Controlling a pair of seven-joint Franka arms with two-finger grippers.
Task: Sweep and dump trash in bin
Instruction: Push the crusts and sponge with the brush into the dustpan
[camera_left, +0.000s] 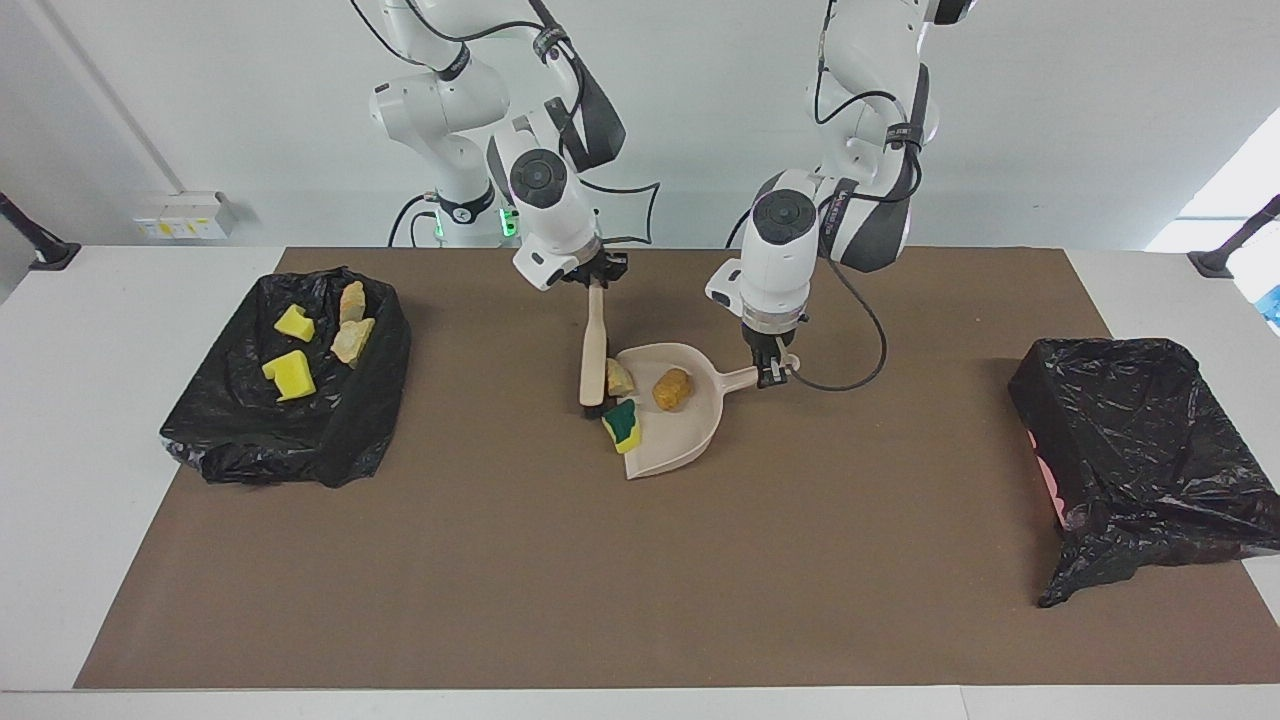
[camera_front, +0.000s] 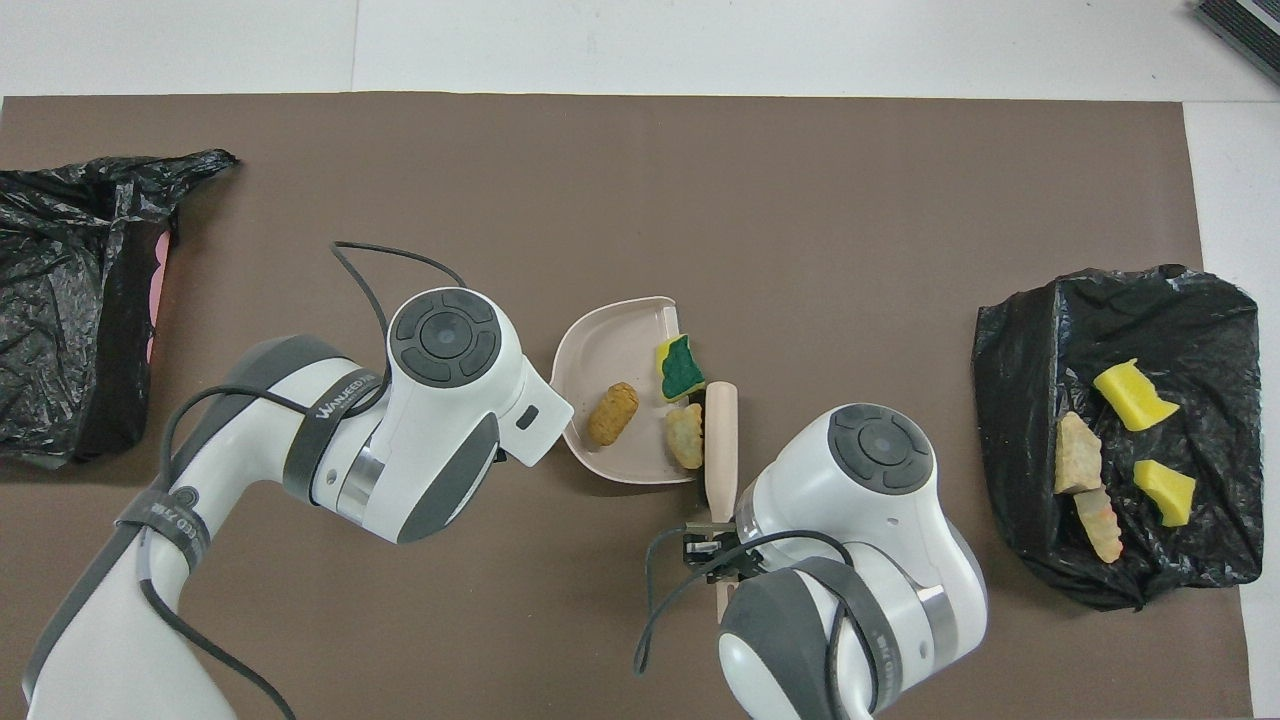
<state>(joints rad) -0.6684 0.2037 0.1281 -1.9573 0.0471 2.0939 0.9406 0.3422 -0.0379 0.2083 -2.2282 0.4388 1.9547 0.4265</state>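
Observation:
The beige dustpan (camera_left: 680, 435) (camera_front: 620, 335) lies on the brown mat at mid-table. My left gripper (camera_left: 770, 372) is shut on its handle and is hidden under the wrist in the overhead view. My right gripper (camera_left: 597, 272) (camera_front: 712, 540) is shut on the beige brush (camera_left: 593, 350) (camera_front: 721, 430), whose black bristles rest at the pan's open lip. Three bits of trash sit in the pan. A golden lump (camera_left: 671, 388) (camera_front: 612, 413) lies deepest. A tan lump (camera_left: 619, 377) (camera_front: 686, 437) and a green-topped sponge (camera_left: 625, 425) (camera_front: 681, 365) lie at the lip.
A black-bagged bin (camera_left: 300, 445) (camera_front: 1015, 340) at the right arm's end holds yellow sponge chunks and tan lumps. Another black-bagged bin (camera_left: 1140, 450) (camera_front: 70, 300) stands at the left arm's end.

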